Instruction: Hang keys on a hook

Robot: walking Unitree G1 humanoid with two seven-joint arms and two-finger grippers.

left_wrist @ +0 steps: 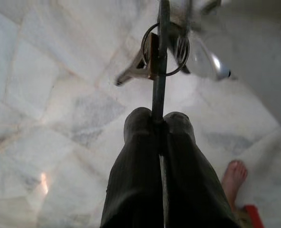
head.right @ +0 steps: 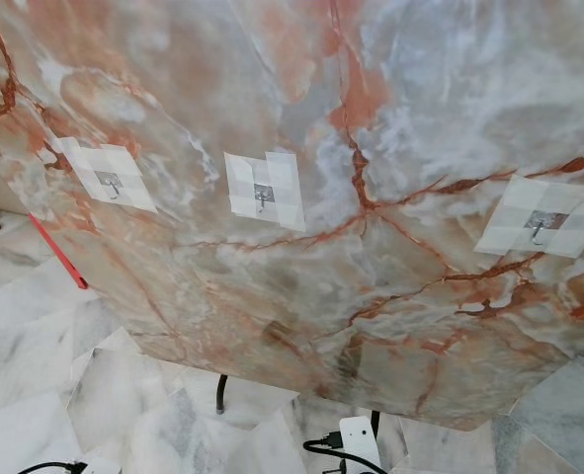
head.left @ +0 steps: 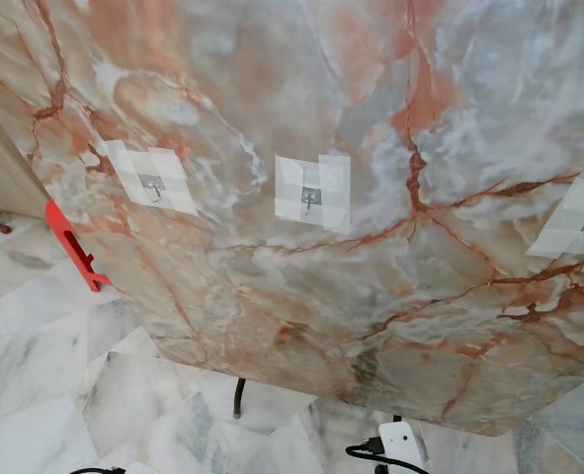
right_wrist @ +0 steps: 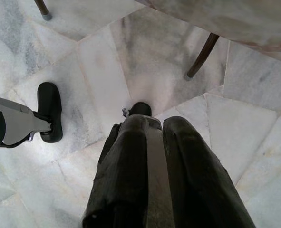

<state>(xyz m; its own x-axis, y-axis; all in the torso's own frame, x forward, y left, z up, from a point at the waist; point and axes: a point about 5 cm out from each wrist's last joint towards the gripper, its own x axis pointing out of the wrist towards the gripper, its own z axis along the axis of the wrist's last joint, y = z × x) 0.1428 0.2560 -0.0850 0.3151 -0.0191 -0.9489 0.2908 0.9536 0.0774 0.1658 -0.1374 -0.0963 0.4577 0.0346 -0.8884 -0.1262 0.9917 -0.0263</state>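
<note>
Marble panel [head.left: 390,296] bears three hooks [head.left: 311,199]; left claw [left_wrist: 158,124] pinches keys [left_wrist: 164,50].

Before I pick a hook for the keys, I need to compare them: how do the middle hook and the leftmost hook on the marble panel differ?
The middle hook sits on an upright tape patch; the leftmost hook has a patch tilted on the panel. The middle hook lies lower and nearer a red vein; the leftmost is close to the panel's edge. Both are small metal hooks under translucent tape, and bare.

Setting: home interior. Evidence: white marble tile floor [head.left: 35,346]; pink-veined marble panel [head.left: 371,296] with taped-on hooks [head.left: 311,197]; bare foot [left_wrist: 234,175].
</note>
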